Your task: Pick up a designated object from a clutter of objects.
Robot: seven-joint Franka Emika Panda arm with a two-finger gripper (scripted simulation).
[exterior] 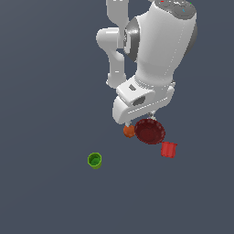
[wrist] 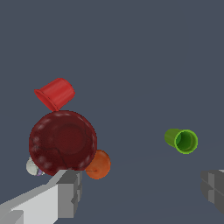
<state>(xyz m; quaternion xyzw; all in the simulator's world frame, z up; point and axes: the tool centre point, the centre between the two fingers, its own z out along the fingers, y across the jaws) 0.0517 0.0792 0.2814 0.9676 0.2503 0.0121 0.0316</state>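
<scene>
Wrist view shows us the red cup (wrist: 55, 93), small and bright, just beside the dark bowl (wrist: 62, 141), opposite the orange ball (wrist: 99, 164). Our gripper (wrist: 142, 188) hangs with jaws spread wide, holding nothing; the green cup (wrist: 182, 141) sits well apart.

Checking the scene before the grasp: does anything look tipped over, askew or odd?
In the wrist view a small pale ball peeks from behind the dark red bowl, mostly hidden. The red cup lies tipped on its side; the green cup looks tilted there, though that is just camera angle. Nothing seems spilled or damaged.
</scene>
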